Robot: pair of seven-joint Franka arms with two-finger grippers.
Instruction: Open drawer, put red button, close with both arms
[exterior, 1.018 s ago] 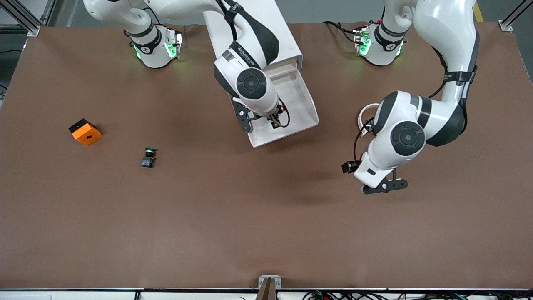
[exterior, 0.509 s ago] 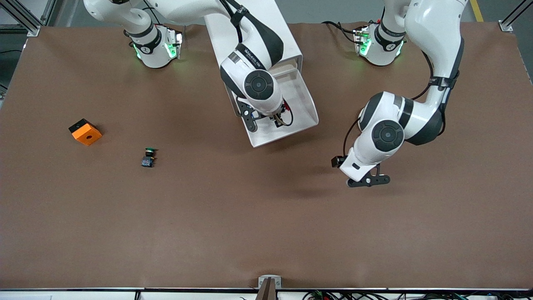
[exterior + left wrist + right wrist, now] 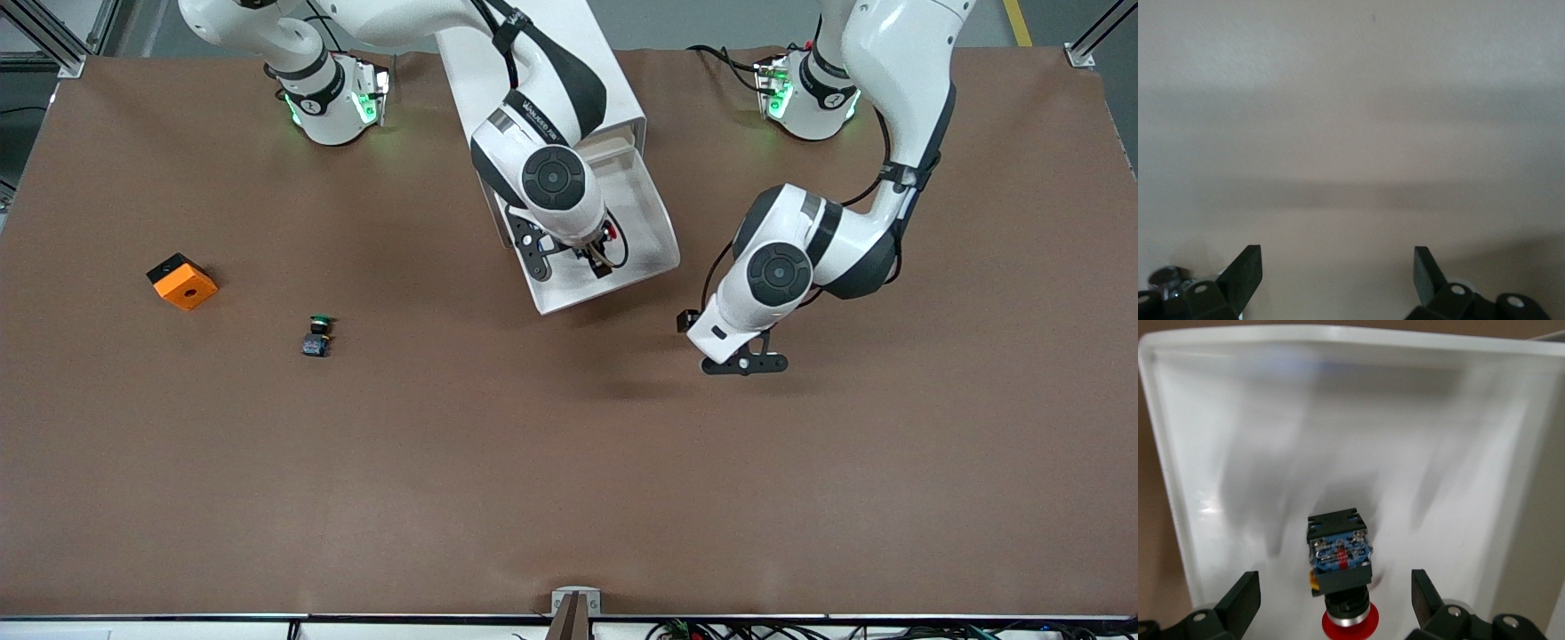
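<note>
The white drawer (image 3: 656,233) stands pulled out of its cabinet (image 3: 569,62). My right gripper (image 3: 566,260) is down inside it and open. In the right wrist view the red button (image 3: 1340,568) sits over the drawer's floor (image 3: 1258,473) between the spread fingers (image 3: 1241,603), touching neither, with its red cap toward the wrist. My left gripper (image 3: 745,363) hovers open over bare table beside the drawer's front, toward the left arm's end. The left wrist view shows only brown table between its open fingers (image 3: 1248,270).
A green-capped switch (image 3: 316,335) lies on the table toward the right arm's end. An orange cube (image 3: 181,281) sits beside it, closer to that end. The brown table surface (image 3: 569,480) stretches wide in front of the drawer.
My right gripper has opened and let go of the red button inside the drawer. The left arm has swung in toward the drawer's front, its gripper still open.
</note>
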